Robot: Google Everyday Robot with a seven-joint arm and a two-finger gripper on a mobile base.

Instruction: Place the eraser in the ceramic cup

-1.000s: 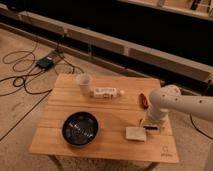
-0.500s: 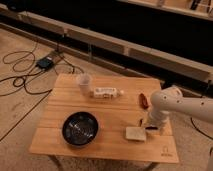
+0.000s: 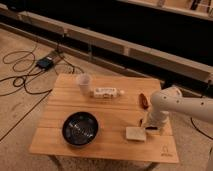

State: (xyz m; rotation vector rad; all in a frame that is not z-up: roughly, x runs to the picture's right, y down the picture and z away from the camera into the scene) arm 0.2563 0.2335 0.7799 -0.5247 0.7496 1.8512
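Observation:
The white ceramic cup [image 3: 84, 82] stands upright near the table's far left corner. My gripper [image 3: 148, 125] is low over the tabletop at the right side, at the end of the white arm [image 3: 172, 105] that comes in from the right. Its fingers stand open. A small dark piece, the eraser [image 3: 141, 121], shows at the gripper's left side, mostly hidden by it. I cannot tell whether the fingers touch it. The cup is far from the gripper, across the table to the left.
A cream-white pad [image 3: 135, 133] lies just in front of the gripper. A reddish-brown oblong item [image 3: 144, 100] lies behind it. A white bottle [image 3: 106, 92] lies next to the cup. A wide black bowl [image 3: 80, 128] sits at the front left of the wooden table [image 3: 55, 135]. Cables cross the floor at left.

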